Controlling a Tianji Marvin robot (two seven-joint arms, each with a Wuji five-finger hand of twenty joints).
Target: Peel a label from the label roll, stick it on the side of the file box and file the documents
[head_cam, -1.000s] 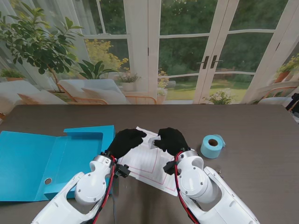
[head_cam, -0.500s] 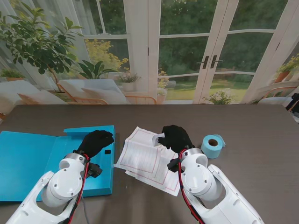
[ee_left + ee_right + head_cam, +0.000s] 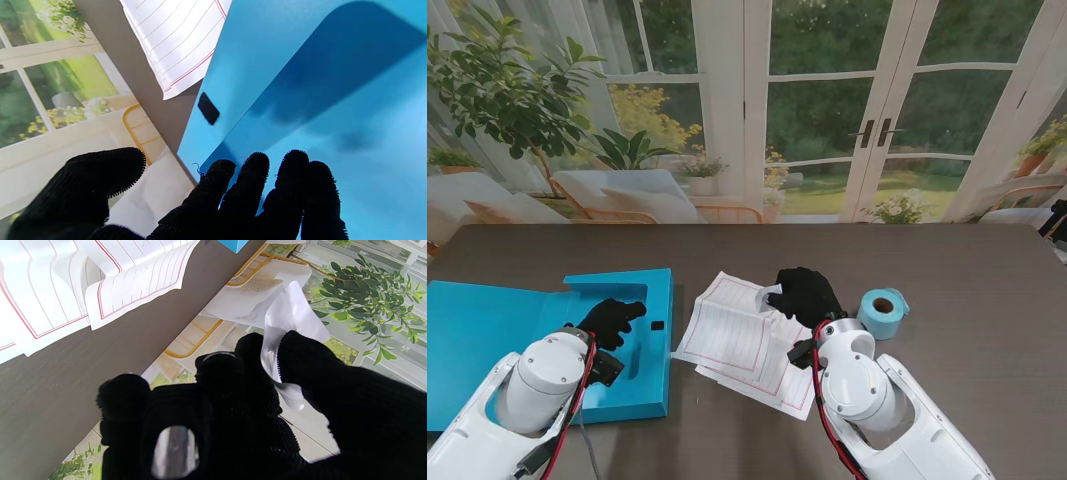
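1. Label [image 3: 293, 316] pinched in right hand [image 3: 804, 293], over documents [image 3: 737, 335].
2. Left hand [image 3: 609, 320] spread, empty, on file box [image 3: 487, 340], far left.
3. Risk: label curls, sticks to glove.

Stand view: looking down from above the shoulders, facing the window, taking in the whole table [image 3: 987, 300]. Left wrist view: riding close behind the left hand [image 3: 213, 200], looking along its fingers, close over the blue file box [image 3: 317, 83]. Right wrist view: riding close behind the right hand [image 3: 233, 413], facing the table's far edge. All three are sharing the documents [image 3: 737, 335] [image 3: 176, 36] [image 3: 83, 280].
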